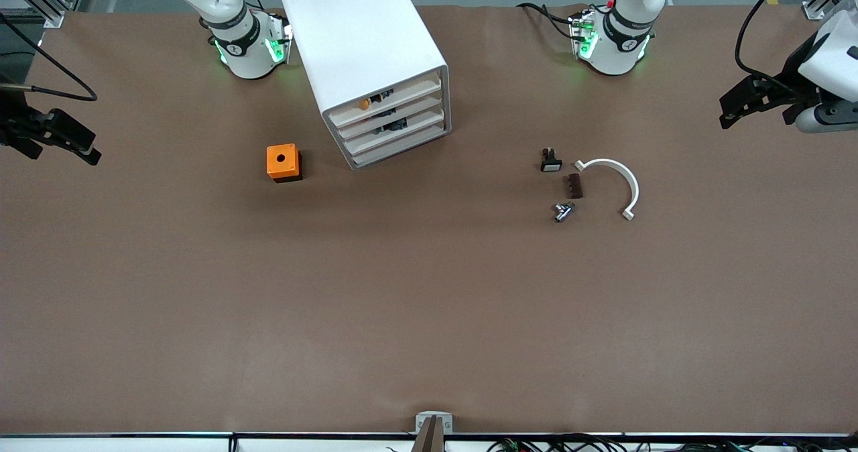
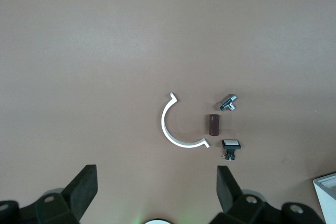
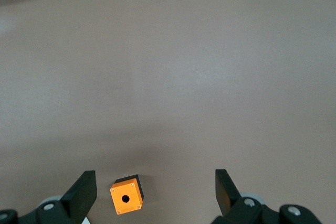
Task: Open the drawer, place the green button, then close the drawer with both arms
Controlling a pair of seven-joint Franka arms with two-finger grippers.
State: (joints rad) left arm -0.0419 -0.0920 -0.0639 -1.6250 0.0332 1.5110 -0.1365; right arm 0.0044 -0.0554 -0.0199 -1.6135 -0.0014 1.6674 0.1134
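Fingers of the left gripper point(image 1: 730, 108) stand wide apart over the left arm's end of the brown table point(image 1: 429, 318). The right gripper point(image 1: 64, 147) mirrors it, equally spread, over the right arm's end. Both arms wait, probably parked wide to leave the middle free.

In the white boxy cabinet point(image 1: 362, 29), the shallow white third drawer point(image 1: 415, 123) looks pushed in level with its neighbours. A small dark, bluish item point(image 1: 395, 125) shows inside, likely the button, though no green cap can be made out.

An orange cube with a hole point(image 1: 283, 162) sits apart beside the cabinet. A white half-ring point(image 1: 613, 184) and small parts cluster toward the left arm's end.
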